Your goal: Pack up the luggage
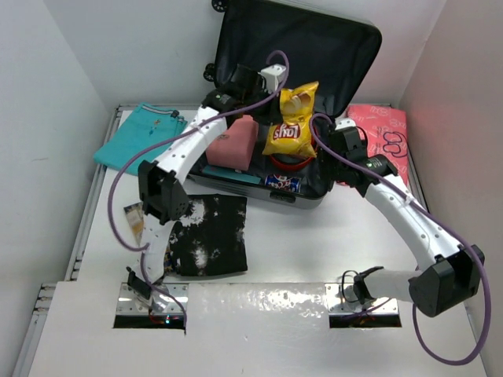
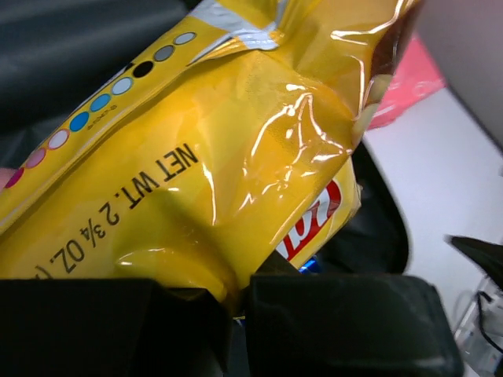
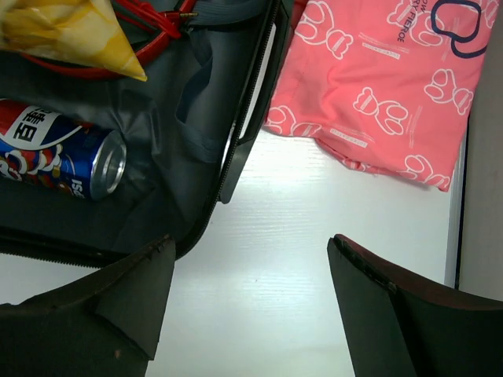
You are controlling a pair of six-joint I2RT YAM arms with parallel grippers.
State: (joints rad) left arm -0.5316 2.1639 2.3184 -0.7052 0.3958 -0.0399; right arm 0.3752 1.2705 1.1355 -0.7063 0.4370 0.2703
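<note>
The luggage [image 1: 346,55] lies open at the back of the table, its lid up and dark lining showing; its right edge shows in the right wrist view [image 3: 236,149]. My left gripper [image 1: 279,82] is shut on the top of a yellow Lay's chip bag [image 1: 292,122] and holds it above the case; the left wrist view shows the bag [image 2: 196,157] pinched between the fingers [image 2: 236,302]. My right gripper [image 1: 346,133] is open and empty over the bare table just right of the case [image 3: 251,259].
Inside the case lie a pink boxy pouch [image 1: 236,144], a Pepsi can [image 3: 59,153], a red cable [image 3: 149,23] and a flat teal item [image 1: 232,174]. A teal shirt [image 1: 141,132] lies left, a pink garment [image 3: 385,78] right, a black-and-white cloth [image 1: 208,236] in front.
</note>
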